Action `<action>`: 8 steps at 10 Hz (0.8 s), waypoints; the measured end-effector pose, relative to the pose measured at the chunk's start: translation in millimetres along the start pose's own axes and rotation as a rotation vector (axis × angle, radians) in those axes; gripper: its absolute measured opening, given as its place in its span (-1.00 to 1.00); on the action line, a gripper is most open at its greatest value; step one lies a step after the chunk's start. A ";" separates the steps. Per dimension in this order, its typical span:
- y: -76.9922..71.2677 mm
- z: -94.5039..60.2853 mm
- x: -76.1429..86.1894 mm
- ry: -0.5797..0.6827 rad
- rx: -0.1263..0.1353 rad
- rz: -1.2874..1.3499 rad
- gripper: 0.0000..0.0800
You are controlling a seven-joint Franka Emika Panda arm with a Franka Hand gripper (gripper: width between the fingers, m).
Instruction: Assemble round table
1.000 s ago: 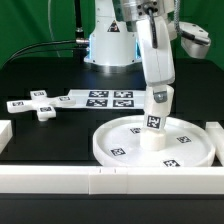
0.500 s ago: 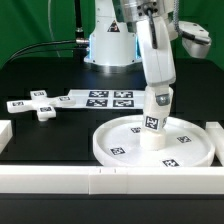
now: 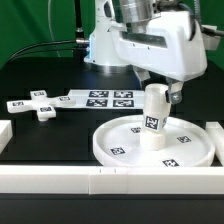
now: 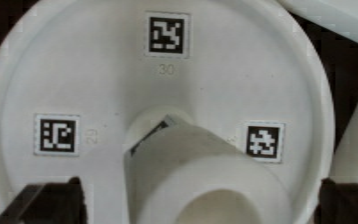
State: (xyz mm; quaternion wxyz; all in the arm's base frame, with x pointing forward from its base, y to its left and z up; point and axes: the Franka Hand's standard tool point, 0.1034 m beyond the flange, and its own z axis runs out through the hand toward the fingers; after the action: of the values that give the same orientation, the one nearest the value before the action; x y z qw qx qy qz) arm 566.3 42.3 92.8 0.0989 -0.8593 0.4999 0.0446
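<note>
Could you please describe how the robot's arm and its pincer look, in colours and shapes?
The arm is a bulky, rounded, glossy white shell with a dark seam at a joint. The pincer has dark fingers. A thin black cable runs towards the arm's base.

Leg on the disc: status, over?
Gripper open, jaws flanking the leg top. Leg upright at disc centre. Cross-shaped piece apart, exterior view's left.

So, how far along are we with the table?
Done: leg stands upright in the disc's middle. In hand: nothing; the gripper is open around the leg's top. Left: the cross lies loose at the exterior view's left, not yet on the leg. Leg's tightness unclear.
</note>
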 end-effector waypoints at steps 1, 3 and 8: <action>-1.6 -0.3 0.8 0.006 -0.003 -0.089 0.62; -1.3 -0.4 1.7 0.006 -0.003 -0.235 0.62; -2.2 -1.0 2.9 0.030 -0.059 -0.715 0.62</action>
State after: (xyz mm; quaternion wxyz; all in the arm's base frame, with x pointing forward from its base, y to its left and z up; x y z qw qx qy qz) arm 569.6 40.7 93.5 0.0758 -0.9829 0.1675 0.0089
